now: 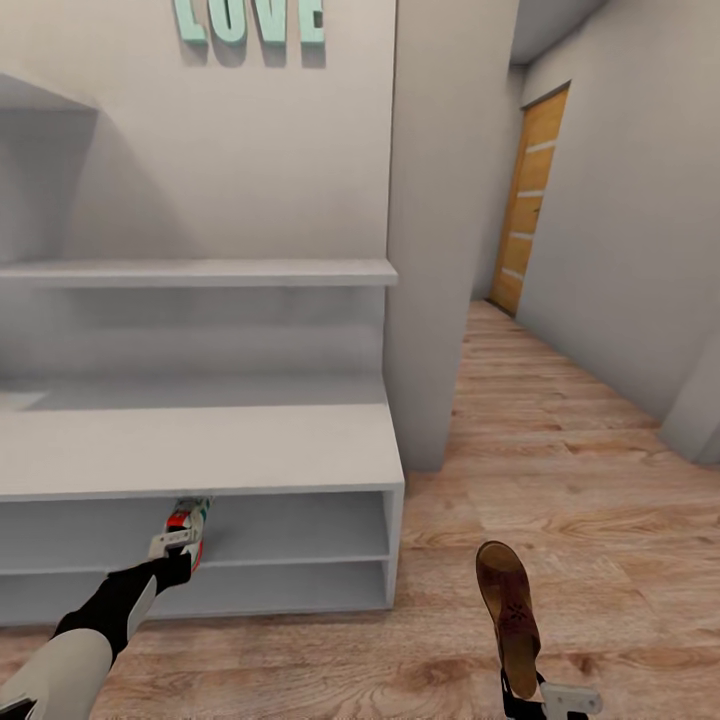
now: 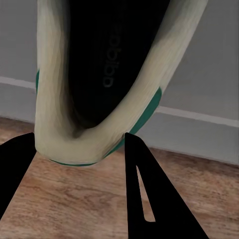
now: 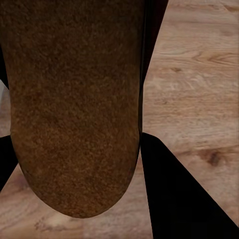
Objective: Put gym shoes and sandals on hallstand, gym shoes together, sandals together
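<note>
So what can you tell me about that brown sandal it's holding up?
The sandal is brown with a tan, suede-looking footbed and a faint pattern near its middle. It lies roughly level, one end pointing forward, the other clamped in the right tool, above the wood-plank corridor floor. In the right wrist view its fuzzy footbed sits between the dark fingers. It touches nothing else.

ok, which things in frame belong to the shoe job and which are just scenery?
Job:
- gym shoe in the left tool, at the front of the hallstand bench opening
- sandal in the right tool, held above the corridor floor

Scenery:
- teal LOVE letters
- wooden door down the corridor
- grey walls
</note>
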Controlling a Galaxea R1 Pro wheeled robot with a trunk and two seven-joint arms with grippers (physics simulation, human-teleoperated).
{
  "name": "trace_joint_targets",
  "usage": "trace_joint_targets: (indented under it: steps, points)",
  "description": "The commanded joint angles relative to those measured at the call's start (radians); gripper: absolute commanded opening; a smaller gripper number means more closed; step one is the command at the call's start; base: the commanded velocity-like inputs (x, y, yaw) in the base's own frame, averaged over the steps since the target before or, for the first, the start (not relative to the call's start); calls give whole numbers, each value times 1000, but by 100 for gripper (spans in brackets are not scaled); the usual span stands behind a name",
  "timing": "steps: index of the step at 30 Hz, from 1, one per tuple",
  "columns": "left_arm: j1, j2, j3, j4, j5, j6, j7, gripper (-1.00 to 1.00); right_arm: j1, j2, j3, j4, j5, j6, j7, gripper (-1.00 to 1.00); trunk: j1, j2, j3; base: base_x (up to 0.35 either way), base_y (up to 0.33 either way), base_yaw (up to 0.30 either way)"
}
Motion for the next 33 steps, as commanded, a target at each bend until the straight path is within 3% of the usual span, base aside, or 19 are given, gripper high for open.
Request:
trace_joint_targets:
  steps: [1, 11, 21, 33]
  points:
    - [0, -1, 8, -3, -10, 5, -9, -100, -1, 0, -1, -1, 5, -2, -6, -100, 4, -8, -5, 0, 0, 52]
    - [4, -3, 7, -11, -10, 0, -9, -100, -1, 1, 0, -5, 6, -2, -6, -100, 4, -8, -8, 15, 0, 16]
    - [4, -5, 8, -12, -10, -6, -9, -100, -1, 1, 1, -5, 6, -2, -6, -100, 4, -8, -8, 273, 0, 1]
    - [4, -7, 7, -12, -10, -8, -9, -100, -1, 1, 1, -5, 6, -2, -6, -100, 4, -8, -8, 86, 0, 0]
